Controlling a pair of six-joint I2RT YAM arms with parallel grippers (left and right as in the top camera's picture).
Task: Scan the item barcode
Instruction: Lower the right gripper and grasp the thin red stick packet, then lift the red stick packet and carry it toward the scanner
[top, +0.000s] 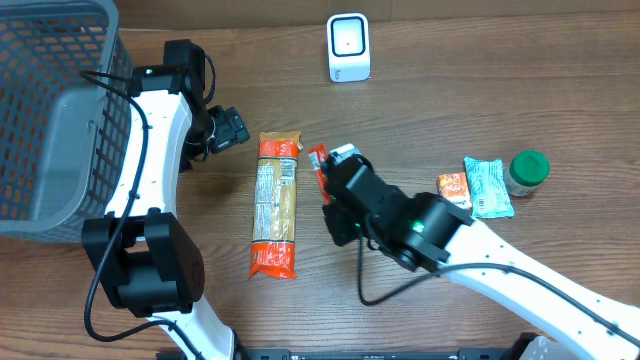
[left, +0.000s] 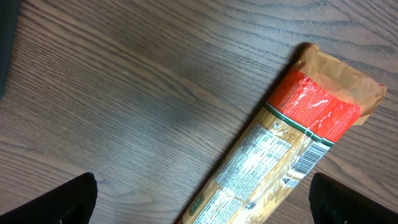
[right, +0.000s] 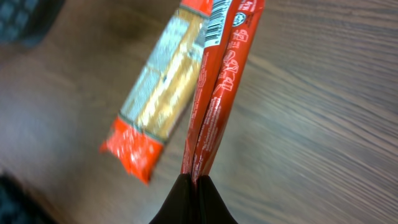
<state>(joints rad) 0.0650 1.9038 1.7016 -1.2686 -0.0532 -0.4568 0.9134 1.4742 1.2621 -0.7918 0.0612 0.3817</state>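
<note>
My right gripper (top: 325, 188) (right: 194, 180) is shut on the lower edge of a thin red snack packet (top: 318, 162) (right: 222, 87), which it holds edge-on above the table. A barcode (right: 214, 28) shows near the packet's far end. The white scanner (top: 348, 47) stands at the back of the table, well beyond the packet. A long pasta packet (top: 275, 205) (left: 280, 149) with orange-red ends lies flat just left of it. My left gripper (top: 235, 130) (left: 205, 208) hangs open over bare table left of the pasta's top end, with nothing between its fingers (left: 68, 202).
A grey wire basket (top: 60, 100) fills the far left. At the right lie an orange packet (top: 453, 187), a teal packet (top: 488, 187) and a green-lidded jar (top: 527, 170).
</note>
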